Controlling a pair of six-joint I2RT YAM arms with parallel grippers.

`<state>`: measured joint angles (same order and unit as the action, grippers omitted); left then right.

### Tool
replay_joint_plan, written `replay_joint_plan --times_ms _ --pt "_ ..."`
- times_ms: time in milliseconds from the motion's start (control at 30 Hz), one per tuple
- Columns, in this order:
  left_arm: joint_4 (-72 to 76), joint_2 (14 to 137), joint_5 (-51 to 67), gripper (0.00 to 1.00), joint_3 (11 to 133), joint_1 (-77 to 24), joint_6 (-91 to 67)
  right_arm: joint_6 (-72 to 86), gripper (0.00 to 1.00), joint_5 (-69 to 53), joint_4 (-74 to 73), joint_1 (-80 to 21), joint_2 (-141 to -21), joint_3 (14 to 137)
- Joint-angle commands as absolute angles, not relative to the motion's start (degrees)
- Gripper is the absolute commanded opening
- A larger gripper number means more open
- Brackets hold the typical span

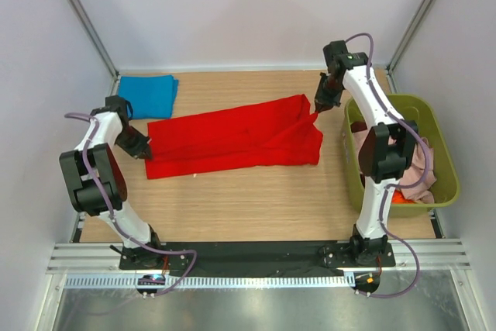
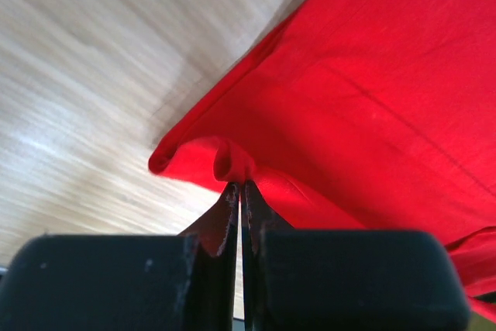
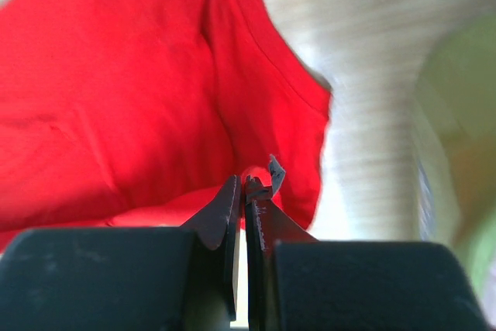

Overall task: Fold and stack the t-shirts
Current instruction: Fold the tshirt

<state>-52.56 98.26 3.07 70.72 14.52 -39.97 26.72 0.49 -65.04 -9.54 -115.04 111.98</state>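
Here's your table (image 1: 256,207), light wood; the red t-shirt (image 1: 225,141) lies across its middle, spread long and flat, its right end lapped over itself and wrinkled. The olive-green bin (image 1: 446,184) sits just off that right end, with pale pink cloth (image 1: 422,162) heaped inside; the blue t-shirt (image 1: 149,96) rests in a neat rectangle just beyond the red t-shirt's left end, on the far side.

Now the hands; your left hand (image 2: 239,185) is pressed together on a small pucker of the red t-shirt's left edge, and your right hand (image 3: 249,188) is pinching a bunched bit at its far right corner. You've got both ends, so this looks like the stretch before a fold. Draw the two ends apart gently until those wrinkles flatten; lift both hands level so the hem doesn't drag; carry one end over the other in a single arc; let go only once the edges meet. Watch the right pinch; it looks thin and could slip.
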Motion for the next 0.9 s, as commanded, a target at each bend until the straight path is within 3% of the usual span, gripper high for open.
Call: replay_joint_plan --times_ms 0,867 --pt "-51.8 100.0 3.0 0.0 74.7 14.5 -38.8 26.4 0.01 -2.0 -62.8 -9.4 -117.7 117.9" --pt "-52.5 110.8 1.4 0.0 82.8 14.4 -39.1 32.1 0.01 -8.3 -55.1 -6.1 -125.5 119.6"
